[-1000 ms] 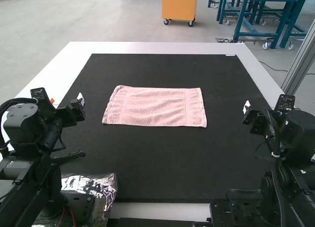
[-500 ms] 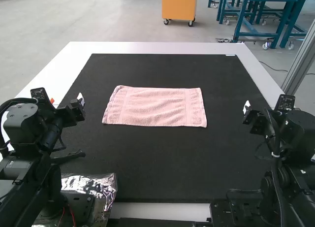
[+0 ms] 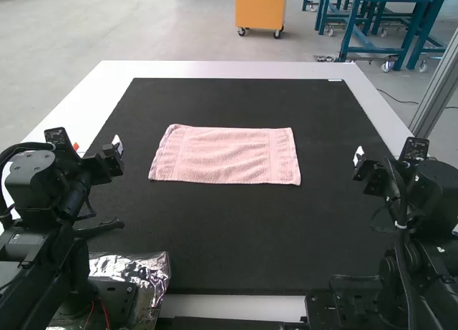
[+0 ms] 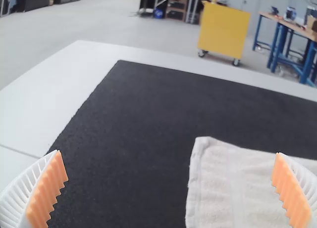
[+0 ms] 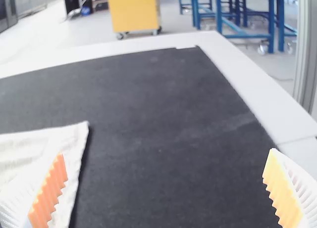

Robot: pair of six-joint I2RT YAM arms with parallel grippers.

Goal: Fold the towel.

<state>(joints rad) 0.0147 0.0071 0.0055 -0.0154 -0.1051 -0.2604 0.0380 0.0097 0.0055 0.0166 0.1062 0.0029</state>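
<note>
The towel (image 3: 225, 156) lies spread flat near the middle of the black mat (image 3: 229, 237), which covers most of the white surface (image 3: 229, 69). Its long axis runs across, from the left arm's (image 3: 39, 176) side to the right arm's (image 3: 436, 187), with the left end (image 3: 163, 154) a little slanted. Whether it is a single layer or already doubled once is hard to say from here; the edges give no sure sign.

The left claw (image 4: 170, 156) is released, spread wide and grasping nothing. The right claw (image 5: 166, 156) is likewise wide open and empty. Both are clear of the cloth, one out beyond each short end.

What the coming move turns on, I judge, is that sideways gap: the towel lies inward of both claws, to the right of the left one and to the left of the right one. The left claw looks nearer to its end; the right has farther to go to reach the right end (image 3: 292, 158).

Folding seems to be at its start. The likely next step is to bring both claws in to neighbouring corners and pinch. A shallow pinch could slip, or drag the cloth askew.
</note>
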